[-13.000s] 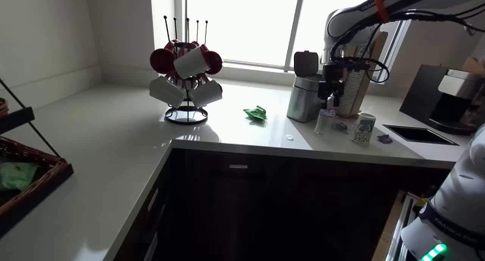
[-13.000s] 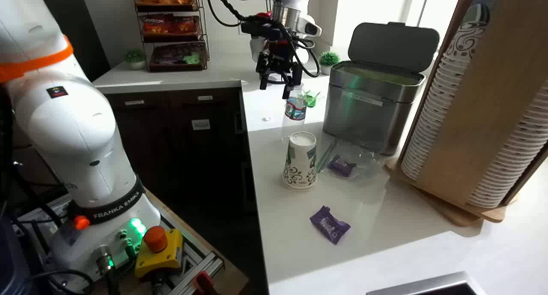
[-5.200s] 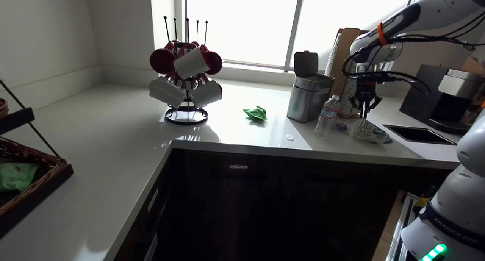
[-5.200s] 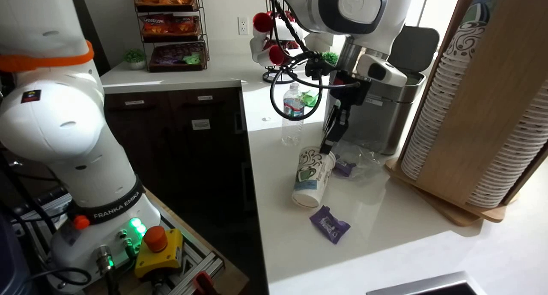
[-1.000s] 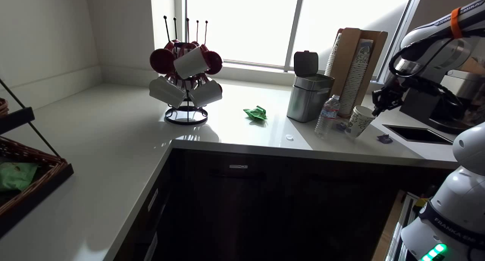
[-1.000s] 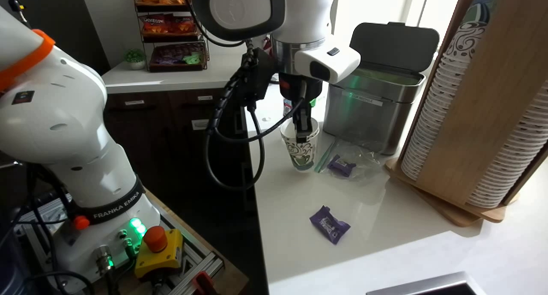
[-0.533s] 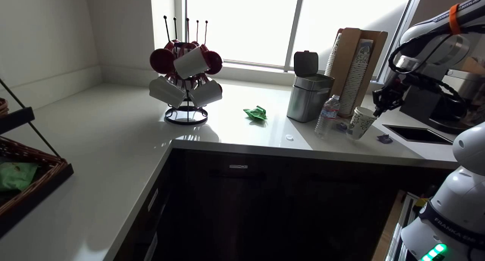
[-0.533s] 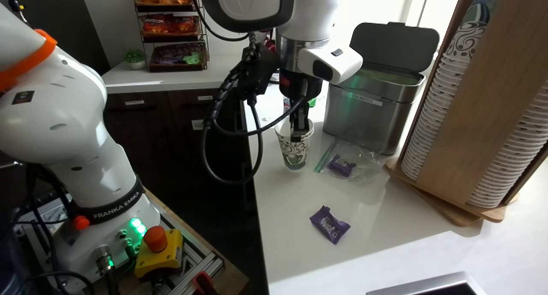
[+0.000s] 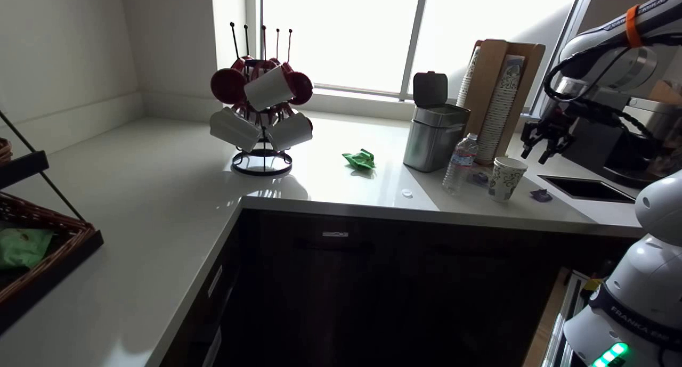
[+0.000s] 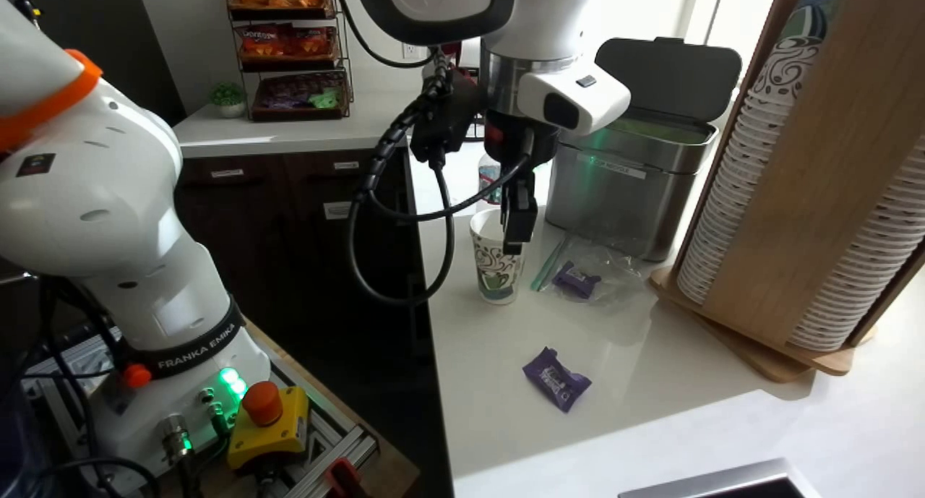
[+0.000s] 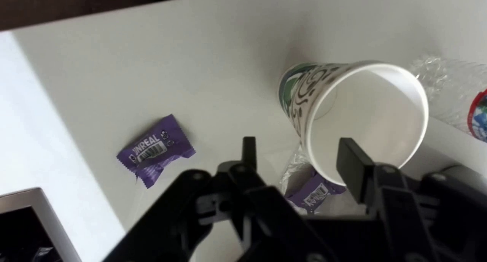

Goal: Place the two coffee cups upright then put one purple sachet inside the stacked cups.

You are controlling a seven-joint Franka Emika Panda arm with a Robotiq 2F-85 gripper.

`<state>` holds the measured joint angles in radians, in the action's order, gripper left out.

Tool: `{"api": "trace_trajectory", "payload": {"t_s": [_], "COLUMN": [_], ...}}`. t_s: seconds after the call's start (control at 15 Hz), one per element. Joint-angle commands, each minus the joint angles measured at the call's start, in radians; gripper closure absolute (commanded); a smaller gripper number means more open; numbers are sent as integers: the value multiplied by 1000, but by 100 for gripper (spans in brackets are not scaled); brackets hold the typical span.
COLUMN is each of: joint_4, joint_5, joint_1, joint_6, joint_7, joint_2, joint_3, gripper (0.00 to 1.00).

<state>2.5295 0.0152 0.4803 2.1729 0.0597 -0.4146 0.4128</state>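
Note:
The patterned paper cups point(image 10: 498, 270) stand upright on the counter, mouth up, in both exterior views point(image 9: 505, 180). The wrist view looks into their open mouth point(image 11: 369, 113); only one rim is clear there, so I cannot tell the count. My gripper point(image 9: 534, 157) is open and empty just beside and above the rim; in the wrist view point(image 11: 298, 151) one finger overlaps the cup mouth. One purple sachet point(image 10: 556, 380) lies loose on the counter, also in the wrist view point(image 11: 156, 150). Another purple sachet point(image 10: 576, 280) lies in a clear plastic bag, partly hidden by the rim in the wrist view.
A clear bottle point(image 9: 461, 162) stands close beside the cups. A steel bin point(image 10: 621, 187) with raised lid and a wooden cup dispenser point(image 10: 780, 216) stand behind. A dark square opening point(image 9: 586, 188) lies beyond the loose sachet. A mug rack point(image 9: 264, 116) stands farther off.
The cups went from upside down to lying on their side, then tilted in the gripper half a second ago. Now they stand upright, let go, and the gripper has opened.

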Motion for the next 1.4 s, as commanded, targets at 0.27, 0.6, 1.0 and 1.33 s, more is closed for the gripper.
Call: {"api": "trace_trajectory", "payload": {"t_s": [0.27, 0.6, 1.0, 1.33], "joint_4": [-32, -35, -35, -26], "joint_5": [106, 104, 133, 217], "joint_1": [97, 157, 197, 200], "joint_6": [-63, -52, 69, 207], "joint_7": [126, 243, 410, 516], "joint_2": [79, 150, 200, 249], "joint_3": [6, 26, 5, -25], "gripper": [0, 0, 0, 0]}}
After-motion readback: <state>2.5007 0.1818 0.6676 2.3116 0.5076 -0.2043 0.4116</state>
